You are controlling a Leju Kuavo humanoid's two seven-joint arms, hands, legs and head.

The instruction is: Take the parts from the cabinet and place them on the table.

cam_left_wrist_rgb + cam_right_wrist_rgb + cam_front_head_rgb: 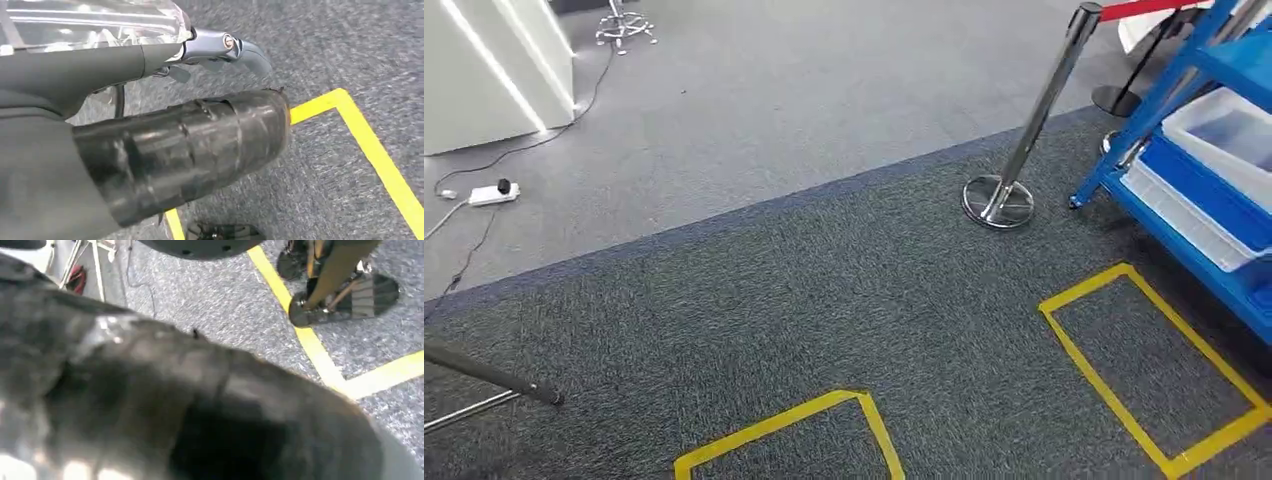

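Observation:
At the right edge of the head view stands the blue cabinet, its shelves holding white bins and blue bins; I cannot make out any parts inside them. My left hand hangs above the carpet. Its tape-wrapped thumb and its fingers stretch out apart with only floor between them. My right hand is a dark blur close to the lens, and its fingers are hidden.
A chrome stanchion with a round base stands just left of the cabinet. Two yellow tape rectangles mark the dark carpet. A power strip, cables and a white unit lie far left.

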